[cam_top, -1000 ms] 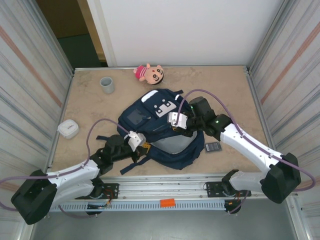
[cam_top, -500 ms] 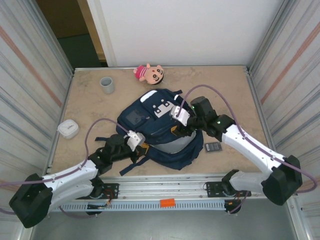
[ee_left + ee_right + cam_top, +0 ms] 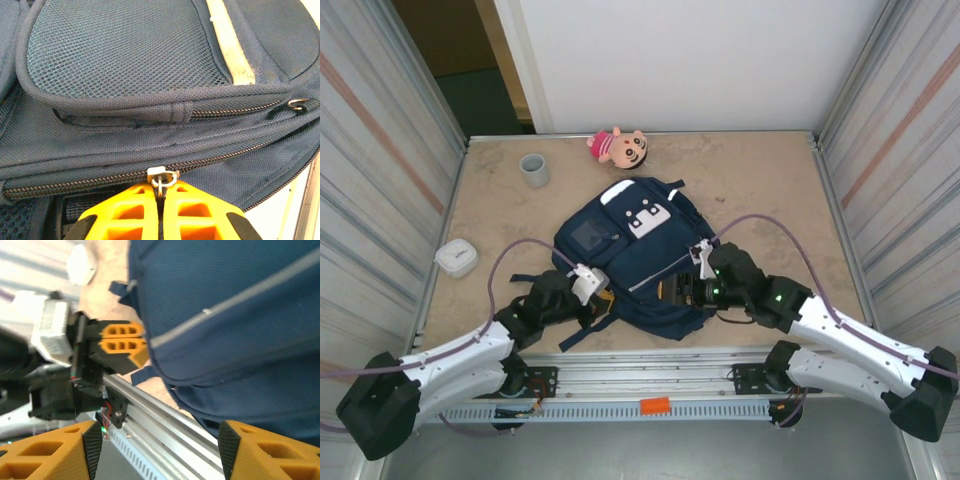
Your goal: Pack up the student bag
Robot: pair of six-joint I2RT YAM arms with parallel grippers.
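Clamping the zipper pull (image 3: 161,176), lower centre, my left gripper (image 3: 160,200) risked slipping: right gripper (image 3: 157,450) apart, student bag (image 3: 630,255) unbraced.

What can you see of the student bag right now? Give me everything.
The student bag is a navy fabric backpack lying flat, front up, in the middle of the table. It has white stripes, a white buckle patch, a square front pocket and a mesh pocket. Dark straps trail off its near left corner. The left gripper is shut on a metal zipper pull at its near edge; the open right gripper sits by its near right edge.
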